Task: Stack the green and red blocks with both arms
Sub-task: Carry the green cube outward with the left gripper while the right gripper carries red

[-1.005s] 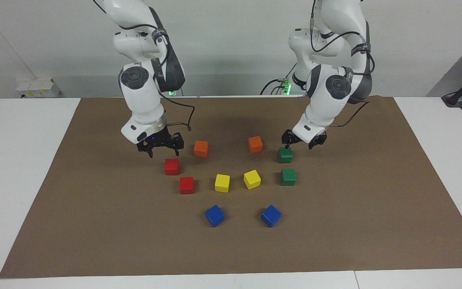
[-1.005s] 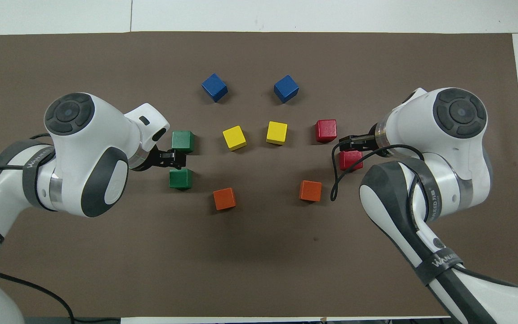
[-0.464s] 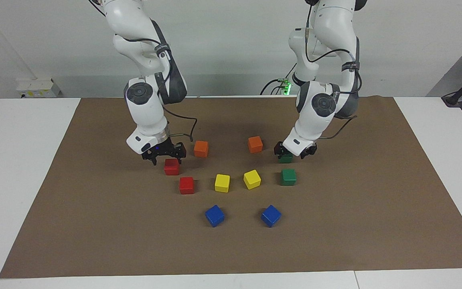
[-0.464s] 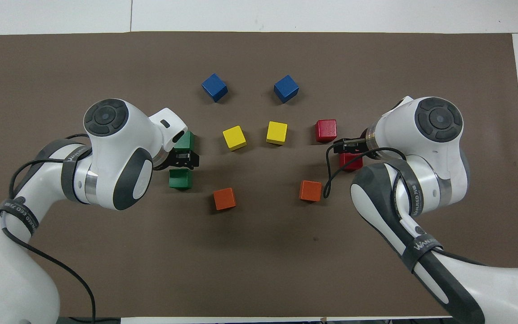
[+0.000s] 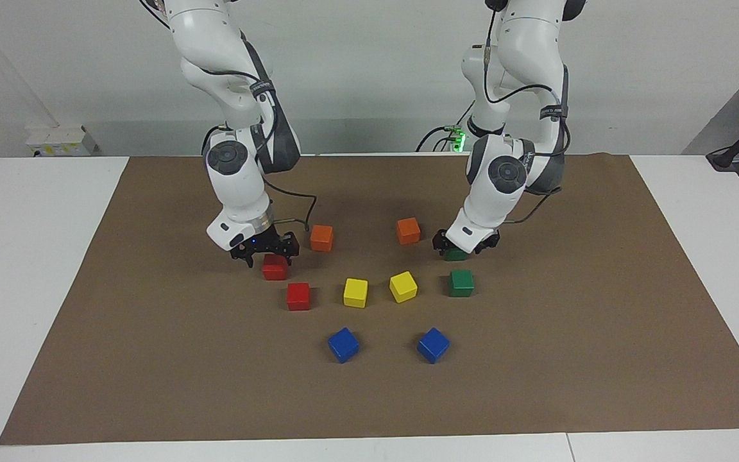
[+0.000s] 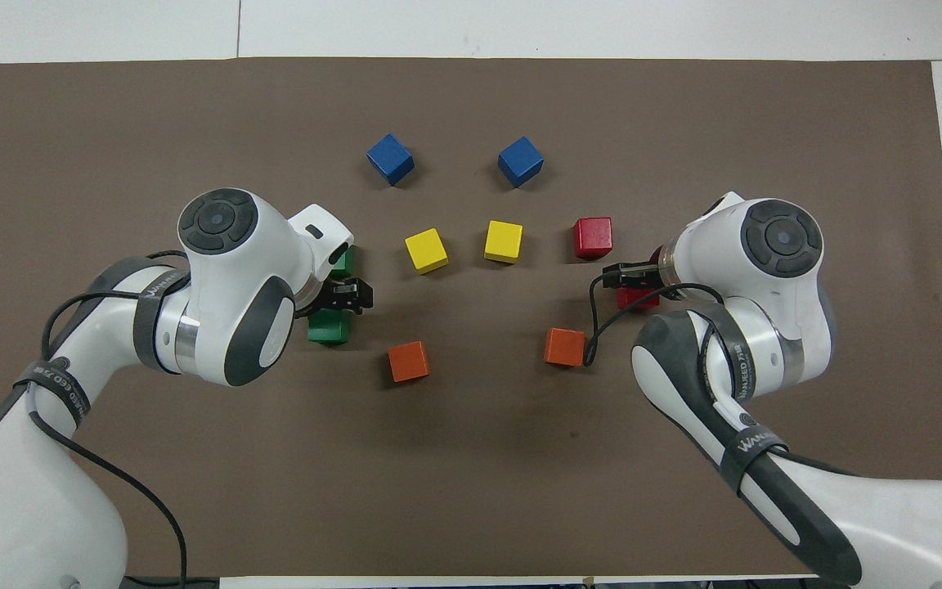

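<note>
Two red blocks and two green blocks lie on the brown mat (image 5: 151, 359). My right gripper (image 5: 265, 255) is open and low over the red block (image 5: 274, 269) nearer to the robots, its fingers straddling the block's top. The other red block (image 5: 298, 296) lies just farther out. My left gripper (image 5: 463, 249) is open and down around the nearer green block (image 5: 456, 256), which it mostly hides. The second green block (image 5: 460, 283) lies farther out. In the overhead view the left gripper (image 6: 346, 295) and right gripper (image 6: 629, 276) partly cover these blocks.
Two orange blocks (image 5: 321, 238) (image 5: 408, 231) lie between the grippers, close to each one. Two yellow blocks (image 5: 355, 292) (image 5: 403, 286) sit in the middle. Two blue blocks (image 5: 343, 344) (image 5: 433, 344) lie farthest from the robots.
Both grippers have come down, from higher above the nearer red and green blocks to low over them. No block has moved.
</note>
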Controlling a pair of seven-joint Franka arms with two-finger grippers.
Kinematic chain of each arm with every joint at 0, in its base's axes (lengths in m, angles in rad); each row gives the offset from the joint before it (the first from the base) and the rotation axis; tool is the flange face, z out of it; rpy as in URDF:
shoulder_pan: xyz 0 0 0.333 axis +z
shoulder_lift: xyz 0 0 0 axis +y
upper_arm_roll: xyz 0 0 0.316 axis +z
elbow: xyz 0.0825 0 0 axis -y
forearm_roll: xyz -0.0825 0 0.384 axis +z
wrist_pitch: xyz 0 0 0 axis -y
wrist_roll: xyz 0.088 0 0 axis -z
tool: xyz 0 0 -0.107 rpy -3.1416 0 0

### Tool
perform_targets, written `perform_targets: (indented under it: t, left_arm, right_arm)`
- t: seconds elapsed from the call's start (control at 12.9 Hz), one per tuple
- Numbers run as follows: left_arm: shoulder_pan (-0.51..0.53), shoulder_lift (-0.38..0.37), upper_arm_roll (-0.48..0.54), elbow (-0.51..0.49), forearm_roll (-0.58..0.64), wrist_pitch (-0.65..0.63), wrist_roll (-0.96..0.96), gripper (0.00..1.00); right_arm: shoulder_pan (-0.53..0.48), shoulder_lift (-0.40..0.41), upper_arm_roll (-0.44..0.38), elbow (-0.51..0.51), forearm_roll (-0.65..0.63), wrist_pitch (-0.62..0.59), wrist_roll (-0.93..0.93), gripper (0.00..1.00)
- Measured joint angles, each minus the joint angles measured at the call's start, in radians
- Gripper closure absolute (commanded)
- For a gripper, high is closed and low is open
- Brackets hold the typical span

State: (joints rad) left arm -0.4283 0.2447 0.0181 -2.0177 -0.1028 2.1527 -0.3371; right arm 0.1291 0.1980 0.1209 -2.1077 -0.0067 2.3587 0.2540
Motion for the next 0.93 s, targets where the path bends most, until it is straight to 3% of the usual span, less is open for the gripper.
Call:
perform_targets:
  t: [0.23, 0.31, 0.39, 0.62, 0.7, 0.77, 0.85, 0.93]
  left_arm:
    - [-0.014, 0.0, 0.0, -0.036, 0.0, 0.038, -0.025, 0.0]
    - [-0.014, 0.0, 0.001, -0.045, 0.0, 0.049, -0.026, 0.0]
    - [-0.014, 0.0, 0.001, -0.049, 0.0, 0.053, -0.027, 0.0]
    - [-0.014, -0.002, 0.002, -0.064, 0.0, 0.068, -0.028, 0.0]
    - [-0.014, -0.004, 0.002, -0.074, 0.0, 0.084, -0.028, 0.05]
    - [-0.014, -0.005, 0.002, -0.087, 0.0, 0.103, -0.028, 0.16]
    - [-0.014, -0.006, 0.002, -0.098, 0.0, 0.116, -0.028, 0.46]
    - [-0.014, -0.007, 0.002, -0.104, 0.0, 0.124, -0.028, 0.85]
  right_arm:
    - [0.0, 0.01, 0.0, -0.026, 0.0, 0.018, 0.001, 0.26]
    - [0.002, 0.01, 0.0, -0.038, 0.0, 0.018, 0.001, 0.55]
    - [0.007, 0.01, 0.0, -0.048, 0.0, 0.018, 0.001, 0.96]
    - [0.01, 0.009, -0.001, -0.05, 0.0, 0.014, 0.0, 1.0]
    - [0.002, 0.009, -0.004, -0.03, 0.0, -0.008, -0.012, 1.0]
    - [-0.02, 0.008, -0.006, 0.019, 0.0, -0.068, -0.05, 1.0]
    - [-0.055, 0.009, -0.008, 0.085, 0.0, -0.138, -0.103, 1.0]
    - [-0.103, 0.011, -0.01, 0.156, 0.0, -0.197, -0.172, 1.0]
